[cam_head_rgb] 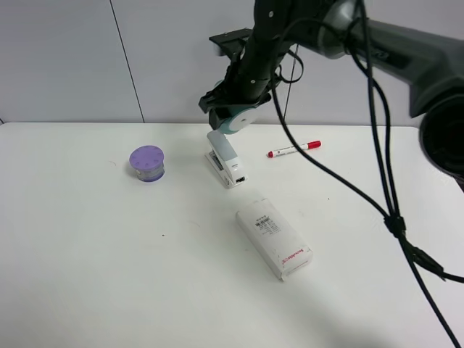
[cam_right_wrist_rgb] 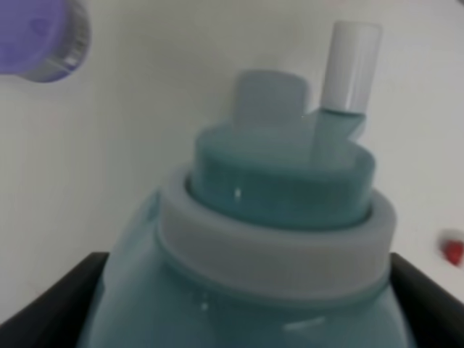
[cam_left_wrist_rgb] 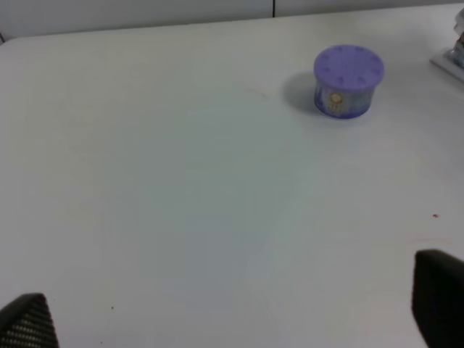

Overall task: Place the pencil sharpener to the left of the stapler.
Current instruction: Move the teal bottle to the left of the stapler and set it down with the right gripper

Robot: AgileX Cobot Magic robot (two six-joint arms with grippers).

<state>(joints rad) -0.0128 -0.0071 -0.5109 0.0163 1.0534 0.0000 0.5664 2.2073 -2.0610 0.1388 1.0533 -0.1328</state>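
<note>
Left gripper (cam_left_wrist_rgb: 232, 322): jaws wide apart, nothing between them, hanging over bare table (cam_head_rgb: 87, 275) at near left. Not engaged in the task.

Near right of centre: white box (cam_head_rgb: 274, 238) lying flat, well apart from the work.

Mid table: purple jar (cam_head_rgb: 147, 163) on the left and stapler (cam_head_rgb: 225, 159) at centre, with a bare strip of table between the two. Red marker (cam_head_rgb: 293, 148) lies right of the stapler, a little farther back.

Far centre: right gripper (cam_head_rgb: 230, 101), its arm reaching in from the right, is closed on the sharpener (cam_head_rgb: 239, 119). The right wrist view shows the teal body squeezed between both fingers (cam_right_wrist_rgb: 43, 308), the white knob (cam_right_wrist_rgb: 351, 61) sticking out ahead. The sharpener is off the table and tilted, round white face turned toward the near side, and hangs above the stapler's far end.

Step, as judged: transport. Grasp and lift look done; placement not yet done.

Next move calls for:
- a shift left until the sharpener is over the bare strip, closer to the stapler than to the jar;
- a descent that clears the stapler's raised arm;
- levelling the tilt, so the body sits on a stable side and does not roll;
- opening the jaws only once it rests on the table.
</note>
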